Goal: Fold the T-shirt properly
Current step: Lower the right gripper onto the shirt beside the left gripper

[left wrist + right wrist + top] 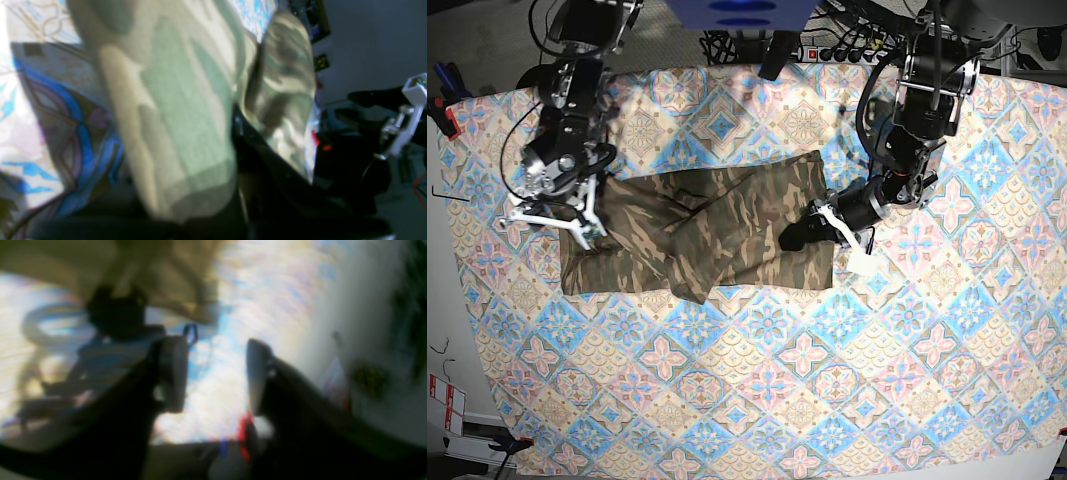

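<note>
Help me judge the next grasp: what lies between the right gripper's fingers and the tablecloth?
The edge of the T-shirt. In the right wrist view the right gripper stands open over that edge, though the picture is blurred.

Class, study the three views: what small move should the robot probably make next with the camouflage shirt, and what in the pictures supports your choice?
Probably bring the right gripper over to close on the middle of the T-shirt, while the left gripper holds its edge nearly in place. Its jaws are shut on cloth at that edge, which drapes before the left wrist camera, while the right gripper hangs open, holding nothing, over the T-shirt.
</note>
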